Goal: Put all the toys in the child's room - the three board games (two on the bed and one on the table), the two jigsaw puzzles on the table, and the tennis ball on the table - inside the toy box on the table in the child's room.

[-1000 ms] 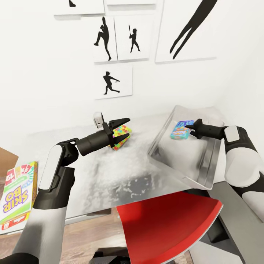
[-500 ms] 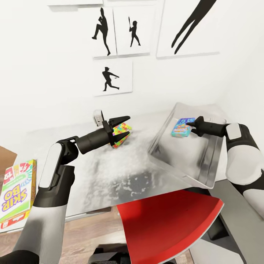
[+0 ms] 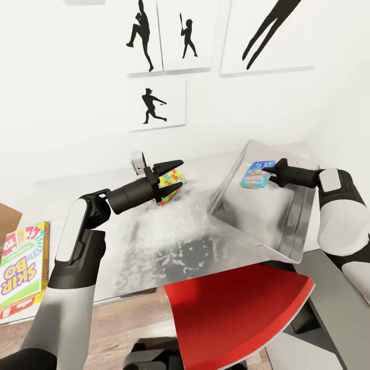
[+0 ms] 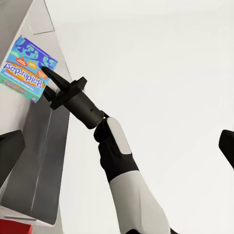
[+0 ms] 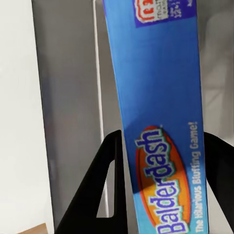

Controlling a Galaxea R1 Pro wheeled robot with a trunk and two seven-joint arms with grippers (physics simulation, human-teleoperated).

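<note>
Right gripper (image 3: 268, 173) holds the small blue Balderdash game box (image 3: 255, 174) above the toy box (image 3: 288, 241), which lies tilted on the far right of the table (image 3: 154, 241). In the right wrist view the box's narrow edge (image 5: 161, 122) runs between the two black fingers (image 5: 105, 195), which pinch it from both sides. Left gripper (image 3: 172, 177), fingers spread, brackets a tilted jigsaw puzzle (image 3: 169, 182) at the table's far middle; contact cannot be judged. The Skip-Bo game box (image 3: 23, 267) lies at near left, well apart from both grippers.
</note>
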